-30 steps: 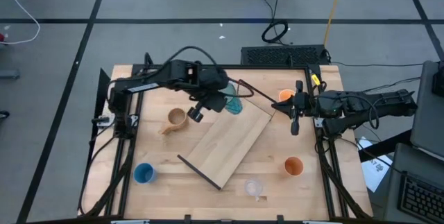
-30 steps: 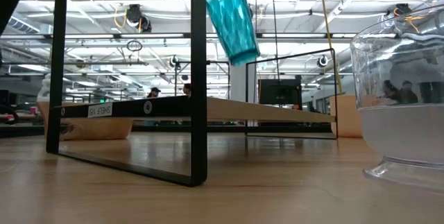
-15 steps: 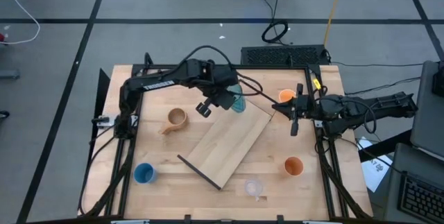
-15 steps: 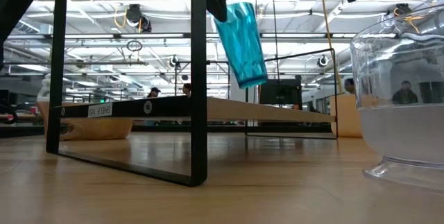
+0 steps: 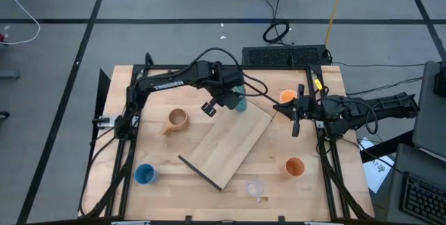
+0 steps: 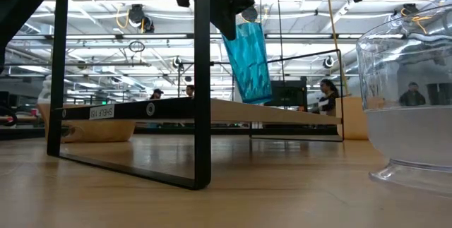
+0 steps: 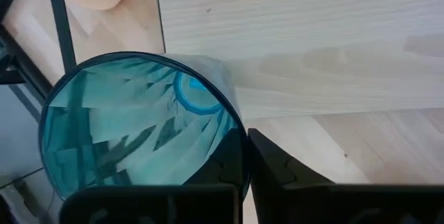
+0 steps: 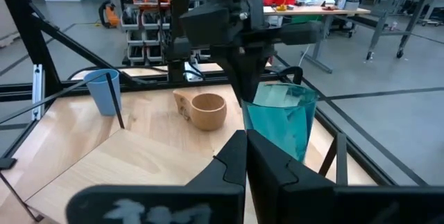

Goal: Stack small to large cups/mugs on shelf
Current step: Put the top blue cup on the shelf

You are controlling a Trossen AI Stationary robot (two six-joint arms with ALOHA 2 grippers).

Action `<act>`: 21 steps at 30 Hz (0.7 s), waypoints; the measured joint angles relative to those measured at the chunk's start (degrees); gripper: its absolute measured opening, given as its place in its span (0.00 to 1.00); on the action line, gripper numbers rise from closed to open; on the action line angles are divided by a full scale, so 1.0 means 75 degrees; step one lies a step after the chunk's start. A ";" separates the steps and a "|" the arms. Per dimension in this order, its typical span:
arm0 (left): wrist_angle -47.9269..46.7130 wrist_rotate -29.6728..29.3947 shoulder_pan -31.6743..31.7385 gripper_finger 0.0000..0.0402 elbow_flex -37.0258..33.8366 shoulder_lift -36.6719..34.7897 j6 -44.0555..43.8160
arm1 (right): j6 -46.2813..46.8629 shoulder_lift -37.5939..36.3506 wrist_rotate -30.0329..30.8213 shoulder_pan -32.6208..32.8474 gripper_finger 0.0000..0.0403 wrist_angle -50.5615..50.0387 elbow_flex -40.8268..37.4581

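Hanging just above the far corner of the shelf (image 5: 226, 140), the teal tumbler (image 5: 239, 102) is held upright by its rim in the closed left gripper (image 5: 233, 97). In the low view the tumbler (image 6: 247, 62) is seen with its base close over the light-wood board, and whether it touches cannot be told. In the left wrist view the tumbler's open mouth (image 7: 139, 130) is looked into from above, with the board beneath it.

The shelf is laid diagonally across the middle of the table (image 5: 160, 166). The tan handled mug (image 5: 178, 120) is placed beside the shelf's left side, the small blue cup (image 5: 144, 174) near the front left corner, and the small clear cup (image 5: 255, 188) at the front edge. One orange cup (image 5: 286, 97) is found by the shelf's far right end and the other orange cup (image 5: 295, 166) toward the front right.

The right gripper (image 5: 295, 124) is kept shut and empty, beside the shelf's far right end.
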 joint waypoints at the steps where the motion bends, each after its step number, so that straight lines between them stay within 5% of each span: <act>1: 0.0000 0.0045 0.0023 0.02 0.0001 0.0030 0.0020 | -0.0002 0.0000 -0.0003 0.0000 0.00 0.0000 0.0000; 21: 0.0238 0.0214 0.0034 0.03 -0.0020 0.0191 0.0069 | -0.0002 0.0000 -0.0003 0.0000 0.00 -0.0003 0.0000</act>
